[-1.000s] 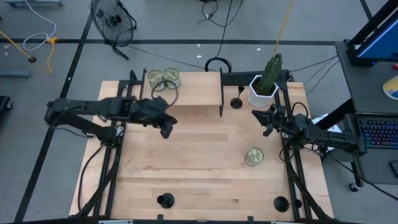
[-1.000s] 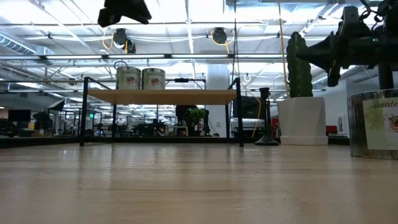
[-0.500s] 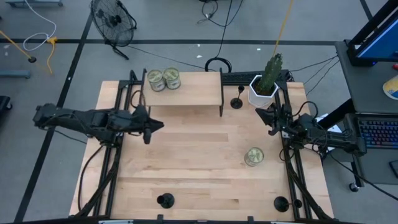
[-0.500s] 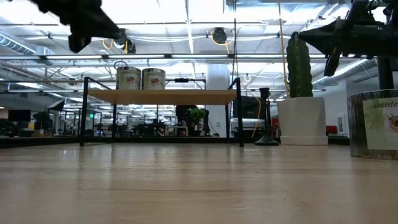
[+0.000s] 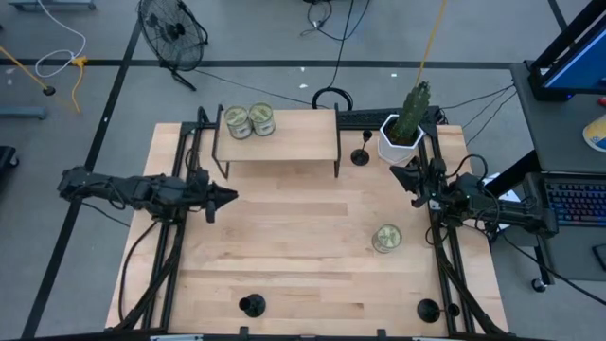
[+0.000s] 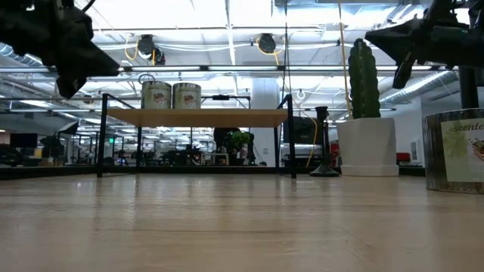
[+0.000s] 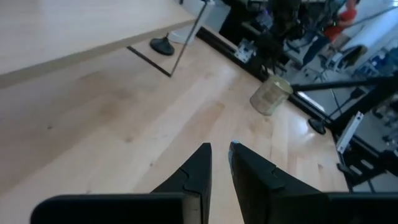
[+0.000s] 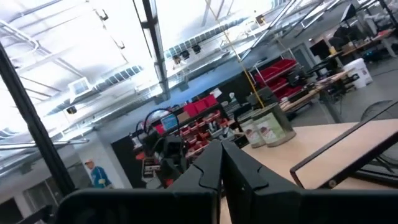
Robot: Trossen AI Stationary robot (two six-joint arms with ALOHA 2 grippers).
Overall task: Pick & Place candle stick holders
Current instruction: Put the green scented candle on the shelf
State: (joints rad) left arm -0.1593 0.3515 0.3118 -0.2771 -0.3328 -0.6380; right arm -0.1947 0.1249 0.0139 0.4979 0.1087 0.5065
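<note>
I see the left gripper (image 5: 220, 196) at centre left of the high view, its dark fingers nearly together and empty. The right gripper (image 5: 405, 177) at centre right is also closed on nothing. Three black candle stick holders stand on the pale wooden table (image 5: 294, 246): one (image 5: 360, 156) upper middle beside the white pot (image 5: 396, 144), two (image 5: 251, 305) (image 5: 428, 309) along the bottom edge.

The wooden surface (image 5: 294, 237) carries a low shelf (image 5: 279, 133) with two jars (image 5: 248, 119), a potted cactus (image 5: 402, 133), a glass jar (image 5: 386, 238), and three black candlesticks (image 5: 361, 156), (image 5: 251, 305), (image 5: 428, 310).
</note>
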